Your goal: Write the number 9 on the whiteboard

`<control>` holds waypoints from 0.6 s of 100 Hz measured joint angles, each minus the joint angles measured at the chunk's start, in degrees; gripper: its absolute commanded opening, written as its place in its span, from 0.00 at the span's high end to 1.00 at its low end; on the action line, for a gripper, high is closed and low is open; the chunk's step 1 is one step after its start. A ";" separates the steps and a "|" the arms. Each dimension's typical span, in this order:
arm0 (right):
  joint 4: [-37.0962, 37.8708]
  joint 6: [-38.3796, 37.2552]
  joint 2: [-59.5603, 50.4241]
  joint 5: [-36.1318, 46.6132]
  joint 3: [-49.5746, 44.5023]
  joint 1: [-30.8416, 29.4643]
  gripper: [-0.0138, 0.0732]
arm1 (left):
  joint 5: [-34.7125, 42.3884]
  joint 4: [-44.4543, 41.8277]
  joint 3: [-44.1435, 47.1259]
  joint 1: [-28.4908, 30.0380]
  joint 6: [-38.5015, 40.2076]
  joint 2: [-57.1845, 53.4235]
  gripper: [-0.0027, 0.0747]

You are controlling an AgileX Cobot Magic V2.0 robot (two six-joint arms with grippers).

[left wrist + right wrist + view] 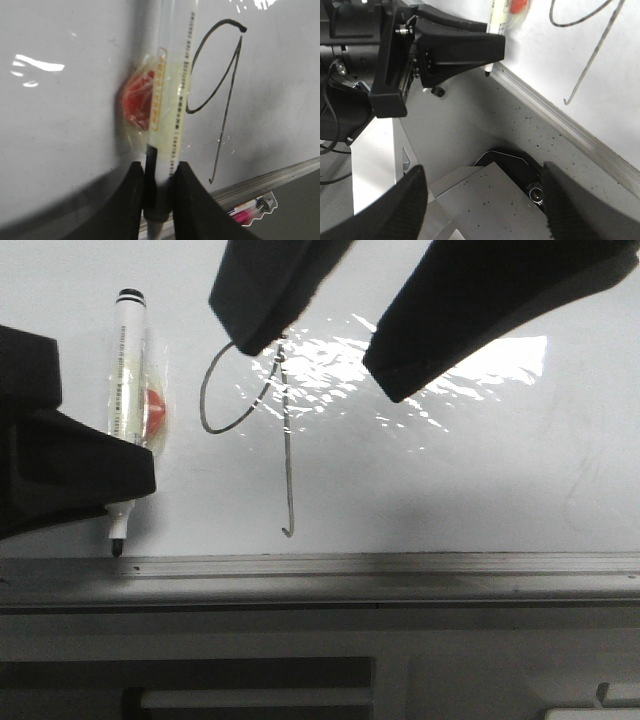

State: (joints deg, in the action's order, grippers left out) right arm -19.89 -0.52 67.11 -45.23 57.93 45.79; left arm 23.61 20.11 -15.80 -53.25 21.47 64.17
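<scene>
The number 9 (288, 460) is drawn in thin black line on the whiteboard (450, 490), with an open loop and a long stem that ends in a small hook. My left gripper (125, 490) is shut on a white marker (128, 370) to the left of the figure. The marker's tip points at the board's near frame. In the left wrist view the fingers (135, 200) clamp the marker (172, 75), with the 9 (226, 105) beside it. My right gripper (322, 365) is open and empty, hovering over the top of the 9. In the right wrist view it (482, 172) faces the 9 (588, 61) and the marker (496, 15).
A red lump under clear tape (153, 410) is stuck to the marker's barrel. The grey metal frame rail (400, 565) runs along the board's near edge. A pink pen in a clear wrapper (247, 212) lies beyond the rail. Glare covers the board near the 9's top.
</scene>
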 measured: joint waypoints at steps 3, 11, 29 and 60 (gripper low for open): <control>0.00 0.00 0.00 -0.10 0.00 0.00 0.35 | 0.00 0.00 0.00 0.00 0.00 0.00 0.96; 0.00 -0.04 0.00 -0.10 0.00 0.00 0.35 | 0.00 0.00 0.00 0.00 0.00 0.00 0.81; 0.00 -0.26 0.00 -0.10 0.00 0.00 0.43 | 0.26 0.74 0.00 0.00 0.00 0.03 0.46; 0.39 -0.26 0.00 -0.10 0.00 0.00 0.59 | 1.70 0.33 0.00 -0.12 0.00 -0.36 0.41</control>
State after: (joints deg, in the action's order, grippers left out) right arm -19.49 -0.78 67.11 -45.33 57.93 45.79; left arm 25.32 20.44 -15.80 -53.38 21.47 63.81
